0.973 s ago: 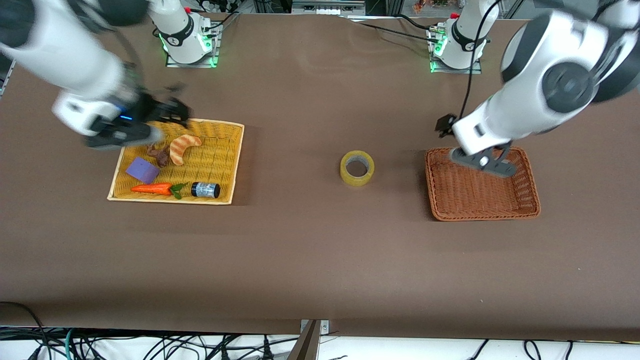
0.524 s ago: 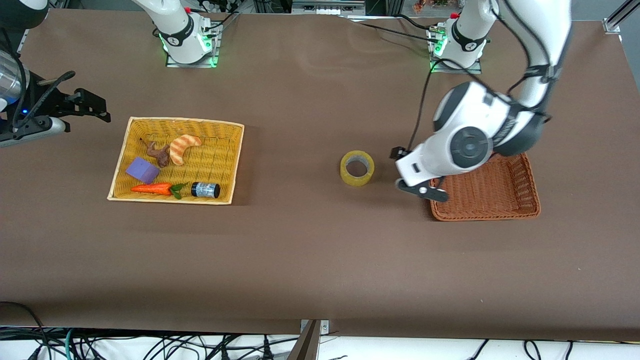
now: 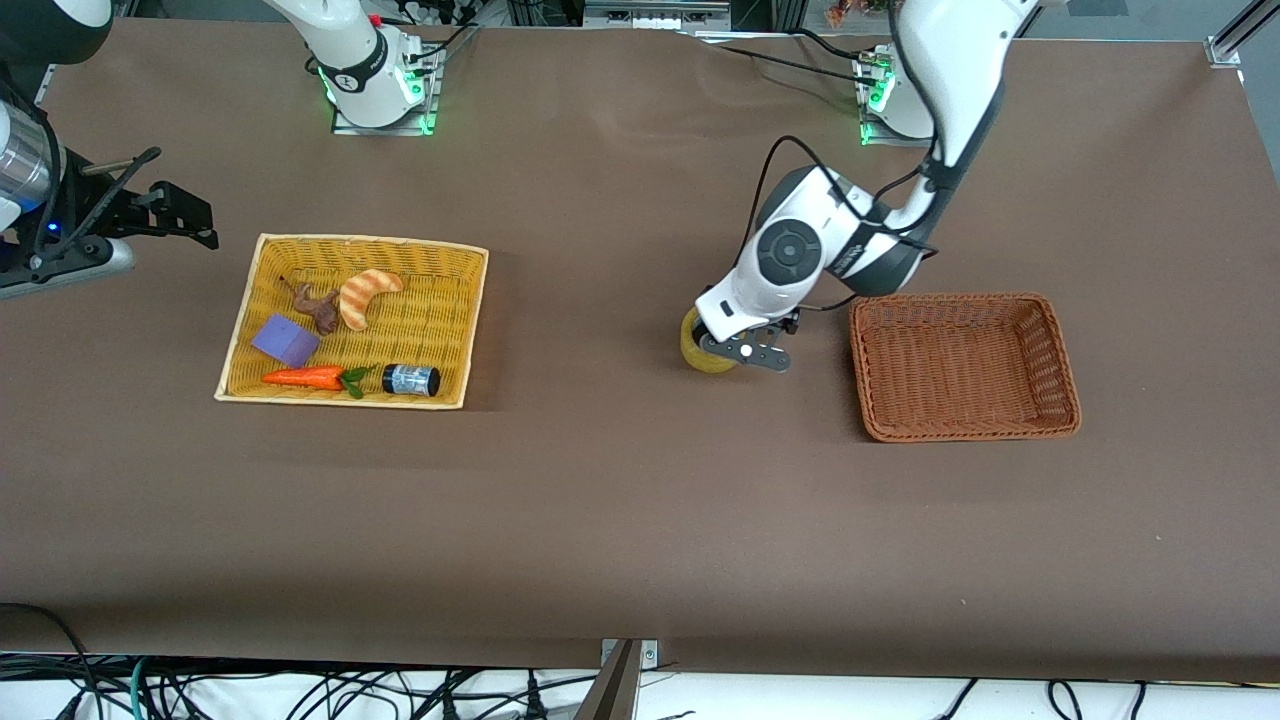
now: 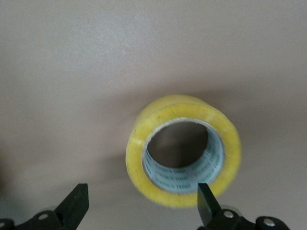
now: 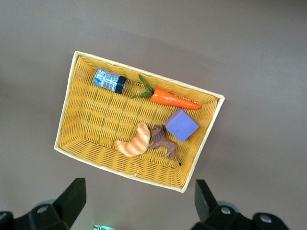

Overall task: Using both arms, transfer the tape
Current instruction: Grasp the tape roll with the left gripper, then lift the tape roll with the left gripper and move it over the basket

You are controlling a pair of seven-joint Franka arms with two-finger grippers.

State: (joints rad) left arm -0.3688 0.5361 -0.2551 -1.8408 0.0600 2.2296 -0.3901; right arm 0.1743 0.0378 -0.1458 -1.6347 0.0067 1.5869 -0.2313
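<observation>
The tape [image 3: 691,347], a yellow roll with a wide hole, lies flat mid-table between the two baskets. In the front view the left arm hides most of it. My left gripper [image 3: 750,353] is low over the tape and open. In the left wrist view the tape [image 4: 184,106] fills the middle. The left gripper [image 4: 140,195] stands wide there, with one fingertip [image 4: 205,195] at the roll's rim and the other over bare table. My right gripper [image 3: 178,214] waits open and empty, in the air at the right arm's end of the table; it also shows in the right wrist view [image 5: 139,191].
A yellow basket [image 3: 473,300] holds a croissant [image 3: 362,295], a brown toy animal [image 3: 318,306], a purple block [image 3: 285,339], a carrot [image 3: 305,377] and a small dark jar [image 3: 411,380]. An empty brown basket [image 3: 965,430] stands beside the tape, toward the left arm's end.
My left arm swung from over the brown basket down to the tape. My right arm drew away from the yellow basket toward the table's end, then stayed still.
</observation>
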